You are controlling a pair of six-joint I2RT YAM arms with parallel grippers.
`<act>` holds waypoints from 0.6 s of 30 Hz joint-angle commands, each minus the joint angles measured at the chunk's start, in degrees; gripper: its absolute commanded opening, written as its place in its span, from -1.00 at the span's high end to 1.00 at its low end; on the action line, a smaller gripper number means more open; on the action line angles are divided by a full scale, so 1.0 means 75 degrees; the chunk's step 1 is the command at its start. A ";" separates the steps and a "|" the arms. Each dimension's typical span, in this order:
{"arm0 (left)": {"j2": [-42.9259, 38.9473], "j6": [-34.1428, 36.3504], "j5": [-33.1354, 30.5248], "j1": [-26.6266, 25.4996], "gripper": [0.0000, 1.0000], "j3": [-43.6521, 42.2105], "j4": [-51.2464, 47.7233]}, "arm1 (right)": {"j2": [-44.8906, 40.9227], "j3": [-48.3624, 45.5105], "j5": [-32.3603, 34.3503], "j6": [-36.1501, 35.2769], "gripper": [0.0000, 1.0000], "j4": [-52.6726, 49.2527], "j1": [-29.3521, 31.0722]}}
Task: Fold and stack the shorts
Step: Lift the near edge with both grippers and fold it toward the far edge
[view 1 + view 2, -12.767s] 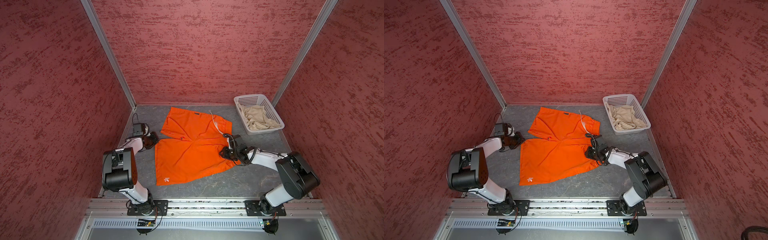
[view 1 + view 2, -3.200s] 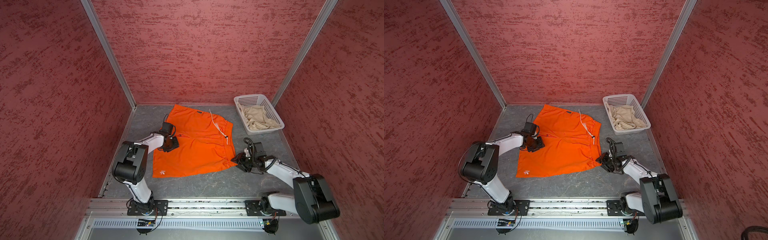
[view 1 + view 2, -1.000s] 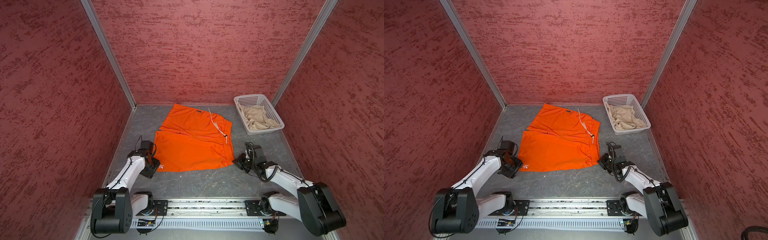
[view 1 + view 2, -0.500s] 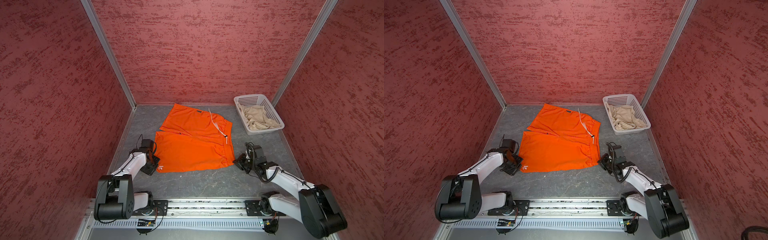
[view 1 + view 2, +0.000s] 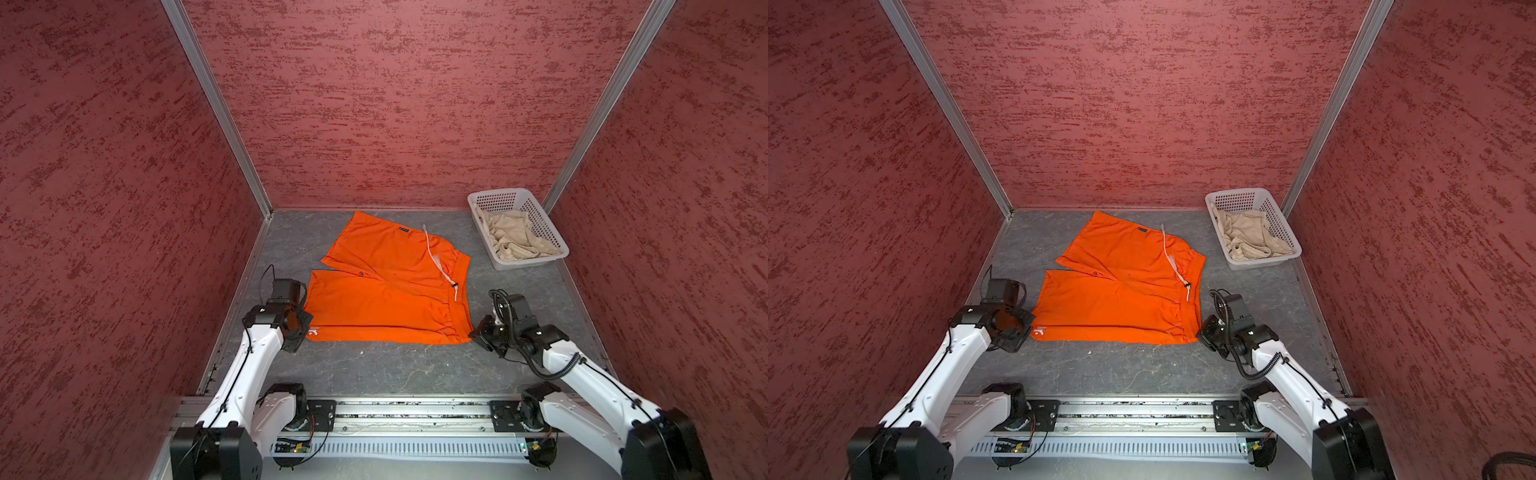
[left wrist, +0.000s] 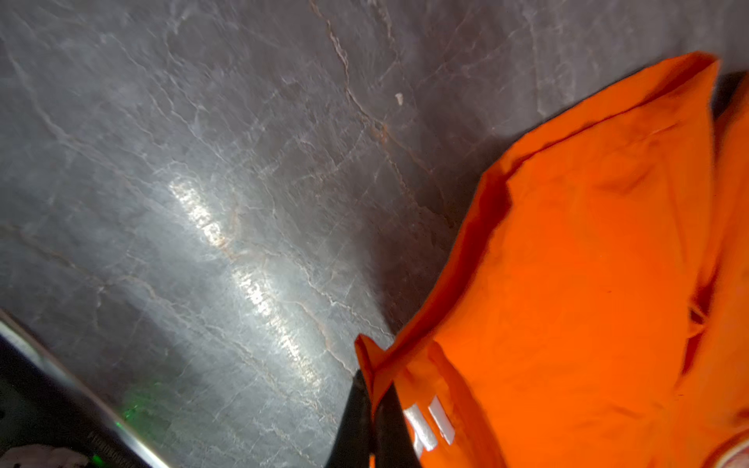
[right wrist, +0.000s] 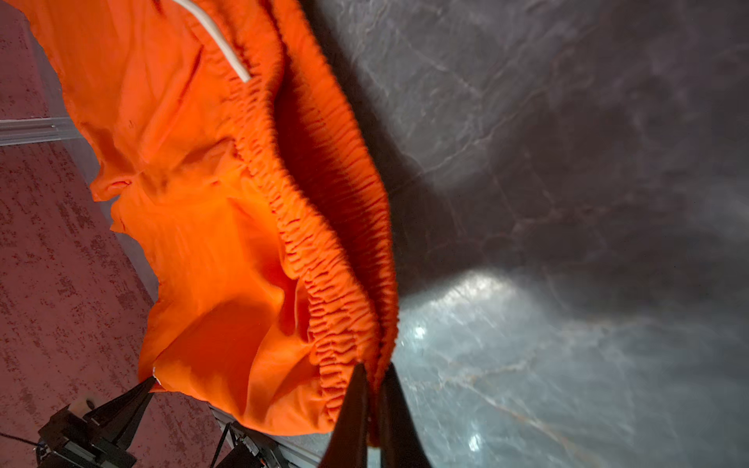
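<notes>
Having slid in from beside the cloth, my left gripper [image 6: 371,389] is pinching a hem corner of the bright orange cloth shorts [image 5: 386,299]; my right gripper [image 7: 375,370] is pinching their waistband. They are lying unfolded between both jaws; crumpled beige cloth shorts [image 5: 515,241] are waiting in the white perforated plastic basket [image 5: 496,193], beyond the right jaws.

spread shorts [image 5: 386,291]: table [image 5: 395,370] centre | basket [image 5: 536,258]: far right, behind them | other shorts [image 5: 515,237]: in basket
</notes>
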 commanded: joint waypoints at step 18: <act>0.0740 0.2587 -0.2248 -0.0829 1.00 0.3810 -0.0818 | 0.1119 0.4723 0.1074 -0.2293 1.00 -0.5927 -0.0038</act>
